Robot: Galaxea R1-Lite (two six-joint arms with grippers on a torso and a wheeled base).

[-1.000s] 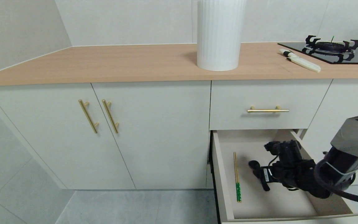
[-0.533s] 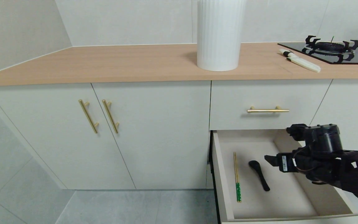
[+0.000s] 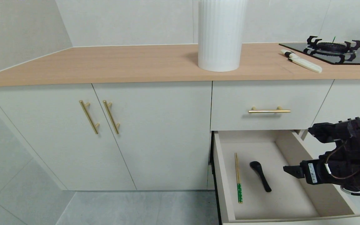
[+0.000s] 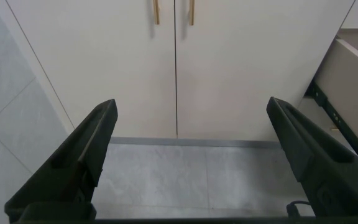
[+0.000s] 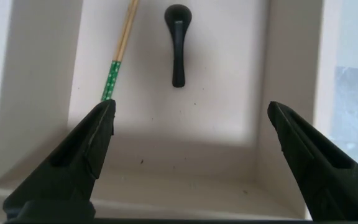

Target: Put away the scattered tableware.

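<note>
1. Withdrawn since a second ago: right tool (image 3: 303, 151), then low inside the open drawer (image 3: 222, 175) at the spoon, now lifted clear and hanging over the drawer's right wall. Fingers spread wide, nothing between them.
2. Black spoon (image 3: 260, 176) left flat on the drawer bottom, bowl toward the back and handle toward the front. Same spot as half a second ago, apart from both fingers of the right tool.
3. Pair of chopsticks (image 3: 238, 182) lying together along the drawer's left wall, green-patterned ends toward the front. Just beside the spoon, not touching it.
4. Drawer pulled out beneath a shut upper drawer (image 3: 261, 93) with a brass bar handle (image 3: 269, 110).
5. Left tool (image 4: 191, 107) spread and empty, held low before the two cabinet doors (image 4: 247, 74), above the floor (image 4: 166, 174) tiles.
6. On the tabletop (image 3: 120, 64): a pale knife (image 3: 302, 61) lying flat just beside the black gas hob (image 3: 336, 50), and a white ribbed cylinder (image 3: 219, 34) standing upright, well apart from the knife.
</note>
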